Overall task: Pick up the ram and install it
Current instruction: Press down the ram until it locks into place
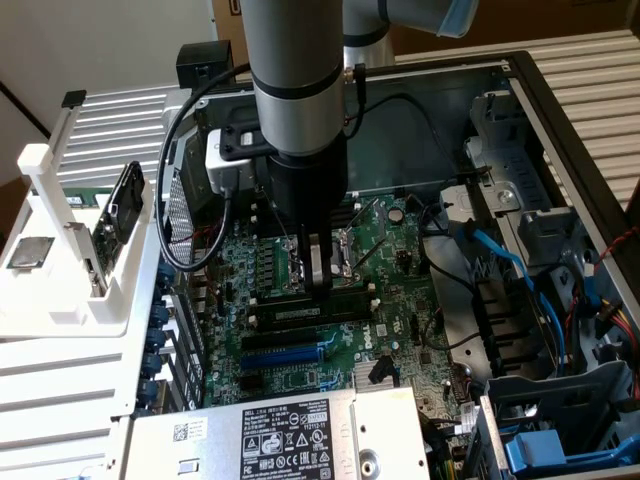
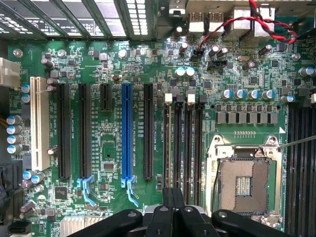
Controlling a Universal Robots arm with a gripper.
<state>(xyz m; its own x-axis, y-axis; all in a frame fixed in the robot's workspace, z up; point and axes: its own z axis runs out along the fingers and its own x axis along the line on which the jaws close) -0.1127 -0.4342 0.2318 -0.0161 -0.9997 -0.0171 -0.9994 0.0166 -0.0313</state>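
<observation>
A computer repair or test bench: an opened desktop case (image 1: pixel 560 90) exposes its green motherboard (image 2: pixel 123 64) (cables loose), with a white parts rack (image 1: pixel 60 250) at the exterior view's left.

green motherboard (image 2: pixel 113 148) seen from above. blue expansion slot (image 2: pixel 127 133) stands among black slots, white slot (image 2: pixel 39 123) alongside. four black memory slots (image 2: pixel 183 143) lie beside the empty cpu socket (image 2: pixel 243 182). gripper (image 2: pixel 173 217) fingers pressed together over the memory slots.
</observation>
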